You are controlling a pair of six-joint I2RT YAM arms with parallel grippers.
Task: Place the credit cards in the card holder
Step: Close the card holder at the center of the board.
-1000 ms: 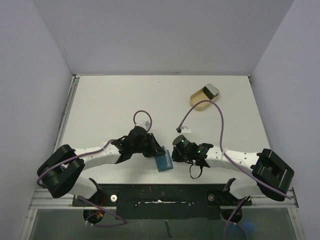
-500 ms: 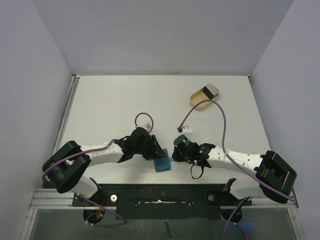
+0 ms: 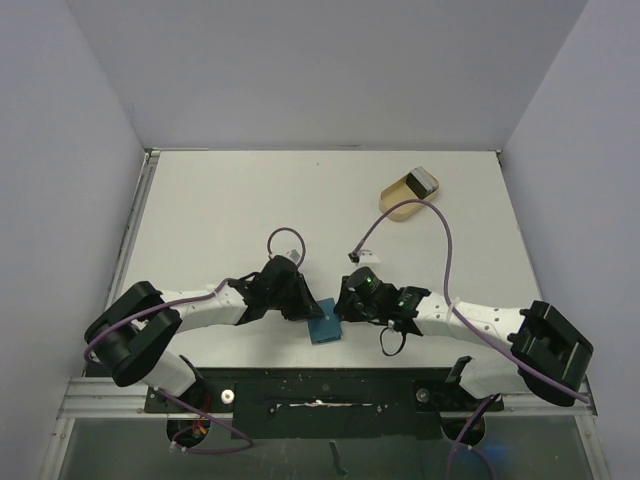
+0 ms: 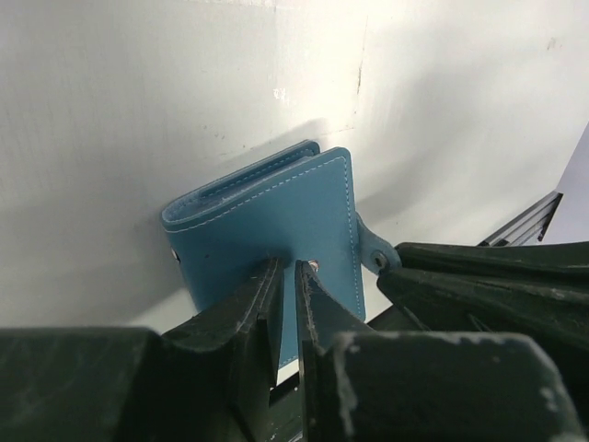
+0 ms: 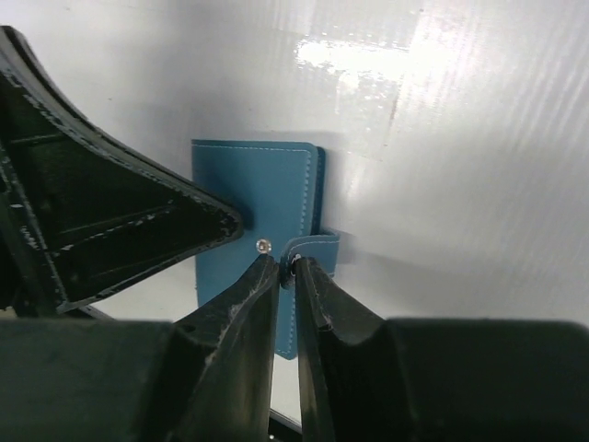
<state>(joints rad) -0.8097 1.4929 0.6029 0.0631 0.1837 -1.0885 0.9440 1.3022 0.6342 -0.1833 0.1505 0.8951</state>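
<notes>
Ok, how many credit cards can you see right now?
1: a grey card in the tan dish, far right. Others may be stacked under it or hidden inside the closed blue wallet.

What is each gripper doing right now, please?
Left gripper: closed, seemingly resting on the card holder cover.
Right gripper: closed on the card holder's closing tab.

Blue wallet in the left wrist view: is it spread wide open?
No, the blue wallet is folded shut, one cover lying on the other.
</notes>
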